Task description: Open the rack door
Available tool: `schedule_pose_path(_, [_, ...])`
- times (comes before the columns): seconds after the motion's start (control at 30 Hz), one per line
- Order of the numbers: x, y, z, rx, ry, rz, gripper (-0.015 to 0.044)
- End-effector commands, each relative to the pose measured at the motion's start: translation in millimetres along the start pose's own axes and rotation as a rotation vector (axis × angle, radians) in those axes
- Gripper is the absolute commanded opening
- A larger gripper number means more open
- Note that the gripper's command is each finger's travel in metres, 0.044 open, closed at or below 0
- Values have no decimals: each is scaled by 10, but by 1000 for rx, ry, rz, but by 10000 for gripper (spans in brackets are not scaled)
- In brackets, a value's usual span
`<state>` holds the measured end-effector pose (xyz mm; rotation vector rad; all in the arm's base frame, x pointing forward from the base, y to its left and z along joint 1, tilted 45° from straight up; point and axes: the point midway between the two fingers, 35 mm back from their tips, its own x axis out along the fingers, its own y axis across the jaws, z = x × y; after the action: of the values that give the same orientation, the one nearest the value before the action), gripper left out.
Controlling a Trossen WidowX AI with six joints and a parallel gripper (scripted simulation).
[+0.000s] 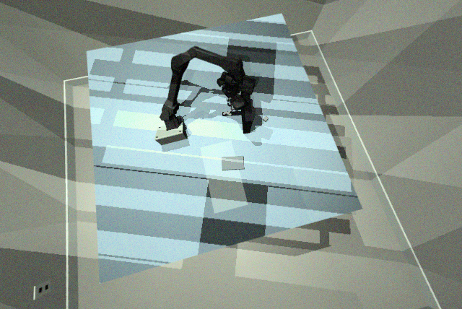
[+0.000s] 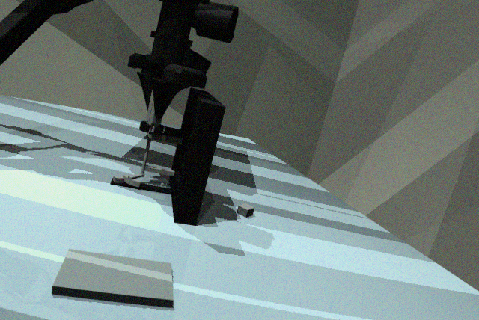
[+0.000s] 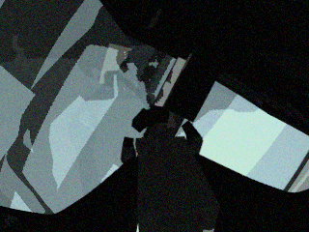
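Note:
The dark upright slab (image 1: pixel 247 115) (image 2: pixel 199 154) of the rack stands on the table; I cannot tell door from frame in it. A short bracket (image 2: pixel 170 131) sticks out from its left side in the exterior view. The upright handle (image 3: pixel 174 193) is dark in the wrist view, in front of the bracket. My gripper (image 1: pixel 235 103) (image 2: pixel 153 117) (image 3: pixel 164 164) points down, shut on the handle, left of the slab in the exterior view. The fingers hide much of the handle. A thin rod (image 2: pixel 146 154) runs down below it to a low base. The door's opening angle is hard to tell.
A flat grey plate (image 1: pixel 233 162) (image 2: pixel 116 277) lies in front of the slab. A small block (image 1: pixel 265 118) (image 2: pixel 245 210) lies to the slab's right. The arm's pale base box (image 1: pixel 170 133) stands at the left in the top view. Striped shadows cross the table.

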<state>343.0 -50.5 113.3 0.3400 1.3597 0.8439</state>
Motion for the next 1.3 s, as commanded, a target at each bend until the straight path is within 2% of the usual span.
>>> schedule_pose_path(0.0, [13, -2, 0, -229, 5, -1, 25])
schedule_pose_path(0.8, [13, 2, 0, -1402, 4, 4, 25])
schedule_pose_path(1.27, [13, 2, 0, -1435, 4, 4, 25])
